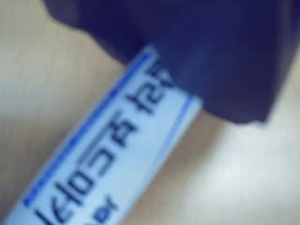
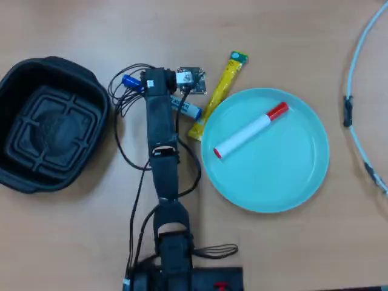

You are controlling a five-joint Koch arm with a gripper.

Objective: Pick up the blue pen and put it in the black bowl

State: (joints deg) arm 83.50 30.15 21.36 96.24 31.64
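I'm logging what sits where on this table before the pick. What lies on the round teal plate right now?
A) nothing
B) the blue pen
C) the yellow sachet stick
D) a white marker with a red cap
D: in the overhead view the red-capped marker lies on the teal plate, while the blue pen and the yellow sachet stick lie on the table beside it.

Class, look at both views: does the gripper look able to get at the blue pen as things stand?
Probably yes. In the overhead view the gripper sits right over the blue pen, whose ends stick out on both sides of it. The wrist view shows the pen close up, a gripper finger covering one end of it.
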